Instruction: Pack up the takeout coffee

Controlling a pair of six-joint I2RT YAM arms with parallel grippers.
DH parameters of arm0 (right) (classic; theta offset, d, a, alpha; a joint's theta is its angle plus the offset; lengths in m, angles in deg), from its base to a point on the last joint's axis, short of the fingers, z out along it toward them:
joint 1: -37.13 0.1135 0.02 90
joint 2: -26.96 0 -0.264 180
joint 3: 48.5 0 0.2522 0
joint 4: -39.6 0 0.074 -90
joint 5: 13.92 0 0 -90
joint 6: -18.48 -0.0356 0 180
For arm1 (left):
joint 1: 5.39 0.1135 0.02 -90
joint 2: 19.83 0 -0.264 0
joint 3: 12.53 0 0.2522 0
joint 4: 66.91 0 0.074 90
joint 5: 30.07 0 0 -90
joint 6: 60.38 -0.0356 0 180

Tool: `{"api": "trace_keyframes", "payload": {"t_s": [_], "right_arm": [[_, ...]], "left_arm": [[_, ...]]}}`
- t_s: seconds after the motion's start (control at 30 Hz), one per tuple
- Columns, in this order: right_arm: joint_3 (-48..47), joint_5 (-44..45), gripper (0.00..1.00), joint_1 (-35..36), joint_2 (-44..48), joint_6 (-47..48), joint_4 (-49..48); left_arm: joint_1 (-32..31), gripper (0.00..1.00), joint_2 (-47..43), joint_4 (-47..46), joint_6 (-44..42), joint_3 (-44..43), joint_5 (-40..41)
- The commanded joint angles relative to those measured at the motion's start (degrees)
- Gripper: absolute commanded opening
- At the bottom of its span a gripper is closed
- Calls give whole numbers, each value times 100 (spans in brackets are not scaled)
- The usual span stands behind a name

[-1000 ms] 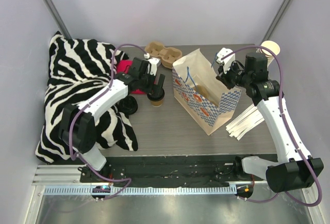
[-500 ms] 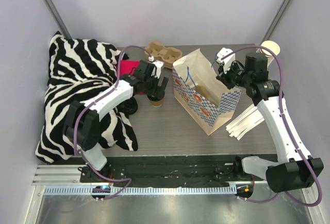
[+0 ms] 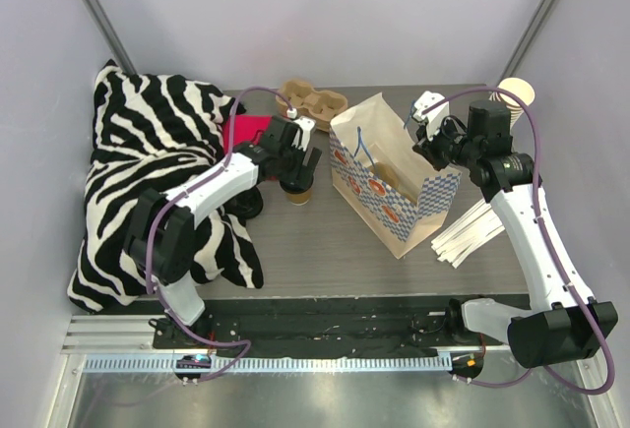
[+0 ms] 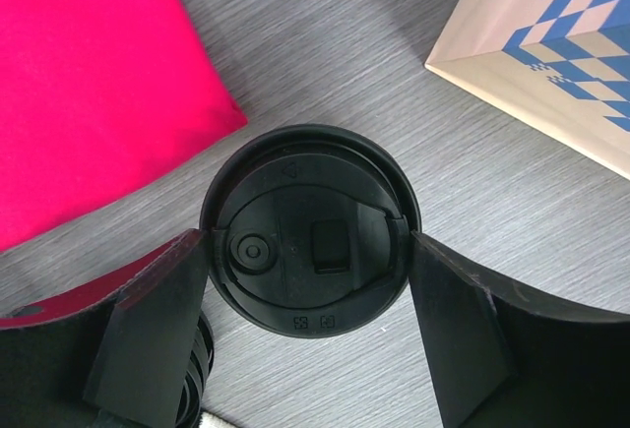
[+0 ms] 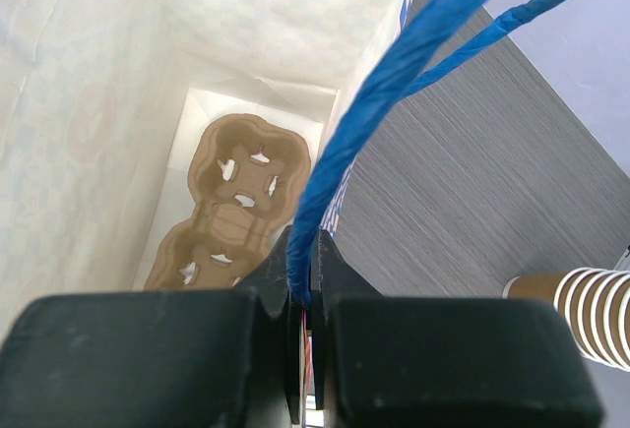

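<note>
The takeout coffee (image 3: 298, 190), a tan cup with a black lid (image 4: 295, 202), stands on the table left of the paper bag (image 3: 394, 187). My left gripper (image 3: 298, 174) straddles it, and in the left wrist view (image 4: 310, 261) both fingers touch the lid's rim from either side. My right gripper (image 3: 425, 143) is above the bag's far right rim. It is shut (image 5: 310, 251) on the bag's blue cord handle (image 5: 394, 84) and holds the bag open. A brown cup carrier (image 5: 231, 202) lies on the bag's floor.
A second cup carrier (image 3: 310, 101) sits at the back. A red cloth (image 3: 236, 131) and a zebra blanket (image 3: 148, 172) lie to the left, with loose black lids (image 3: 246, 202) beside them. A stack of lidless cups (image 3: 514, 93) and white strips (image 3: 472, 231) are on the right.
My left gripper has shifted slightly right and its fingers have closed in on the coffee's lid. The right arm and the bag have not moved.
</note>
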Motion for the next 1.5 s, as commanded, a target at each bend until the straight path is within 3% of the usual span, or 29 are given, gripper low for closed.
{"api": "trace_keyframes", "payload": {"t_s": [0.0, 0.43, 0.63, 0.77, 0.9, 1.07, 1.23, 1.37, 1.47], "right_arm": [[-105, 36, 1, -8, 97, -73, -165], [-114, -78, 1, -8, 71, -91, -183], [-140, -148, 1, -8, 45, -82, -174], [-219, -359, 1, -8, 18, -47, -112], [-377, -605, 1, 18, 1, -143, -86], [-527, -886, 1, 115, 18, -503, -191], [-562, -1071, 1, 352, 115, -837, -279], [-536, -1010, 1, 737, 185, -1005, -323], [-483, -782, 1, 1063, 247, -1101, -393]], "left_arm": [[-18, 82, 91, -112, -76, -165, 136], [-71, 70, 223, 55, -270, 90, 259], [-71, 49, 92, 273, -322, 55, 232], [26, 28, -277, 704, -463, -514, -3], [438, 18, -761, 1336, -569, -1349, -654], [667, 15, -998, 2128, -839, -2973, -1410], [659, 13, -1078, 2410, -894, -3933, -2147], [475, 13, -1331, 2480, -1218, -4059, -2676], [-52, 13, -1639, 2515, -1982, -3664, -2704]]}}
